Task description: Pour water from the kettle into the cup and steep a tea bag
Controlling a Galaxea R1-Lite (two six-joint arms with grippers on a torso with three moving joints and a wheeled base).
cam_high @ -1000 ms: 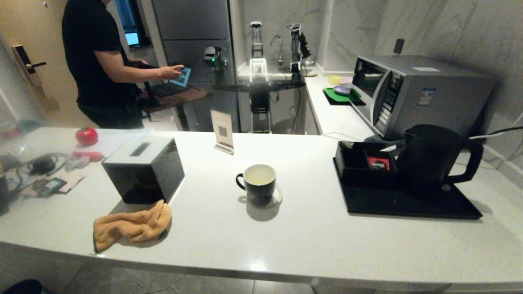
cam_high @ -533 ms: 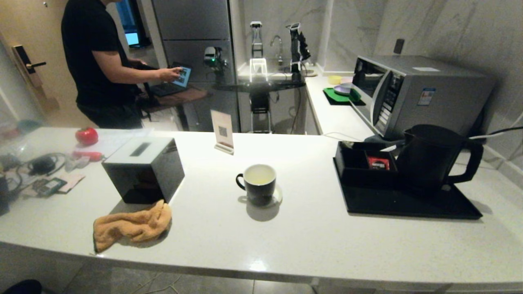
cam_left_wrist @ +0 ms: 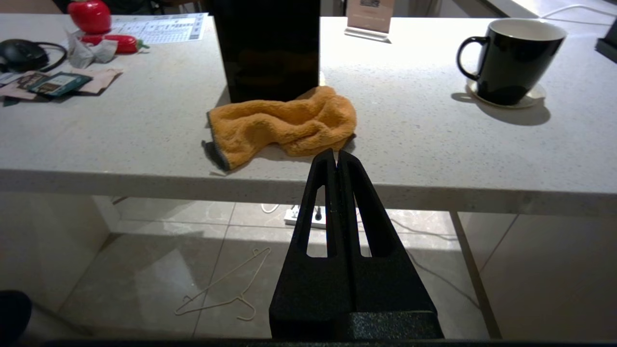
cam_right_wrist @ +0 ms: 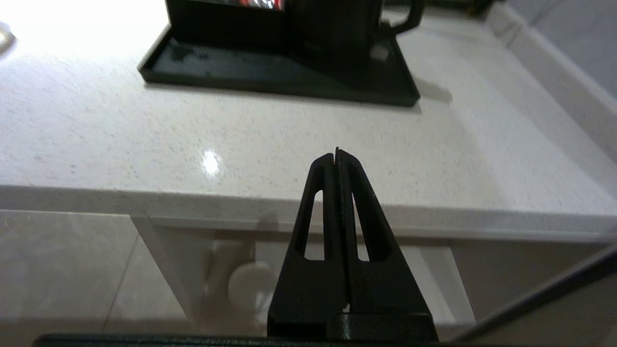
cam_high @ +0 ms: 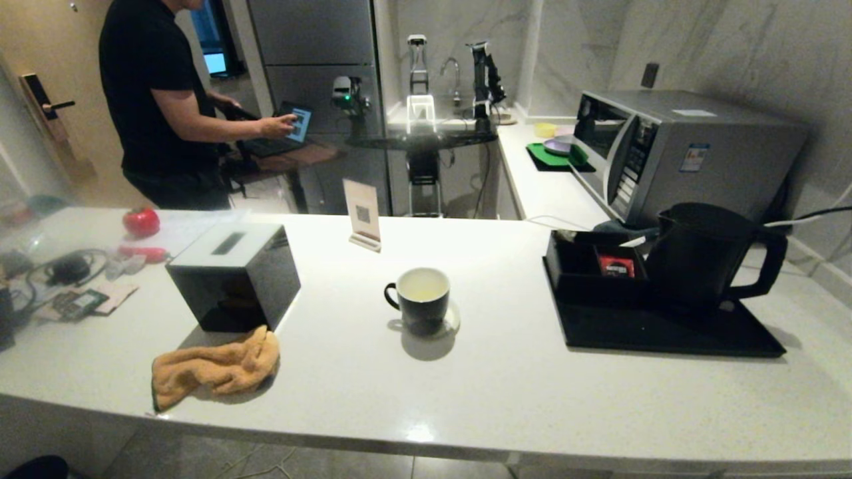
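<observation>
Left gripper: parked above tabletop height, off the near edge of the tabletop, fingers pressed flat together with nothing between them.

Right gripper: same story on its side, above and short of the tabletop edge, fingers closed tip to tip and empty.

Cup: sitting on its small coaster, well ahead of the left fingers and off toward the robot's right of them; handle turned to the robot's left.

Water: a pale yellowish pool shows against the white inside of the cup, so some liquid looks to be in there already.

Kettle: upright on the black tray, well ahead of the right fingers, loop handle pointing to the robot's right, spout toward the compartment box.

Tea bag: a red packet lies in the compartment box just beside the kettle; whether it is the tea bag I cannot say for sure.

Also ahead of the left fingers: an orange cloth, nearest of all, with a black box right behind it.

Change: over the last second nothing on the tabletop has shifted; only the person in the background has moved a little at the tablet.

Meaning: neither arm is committed yet, and my read is that steeping is the step left, starting with a reach for that packet.
</observation>
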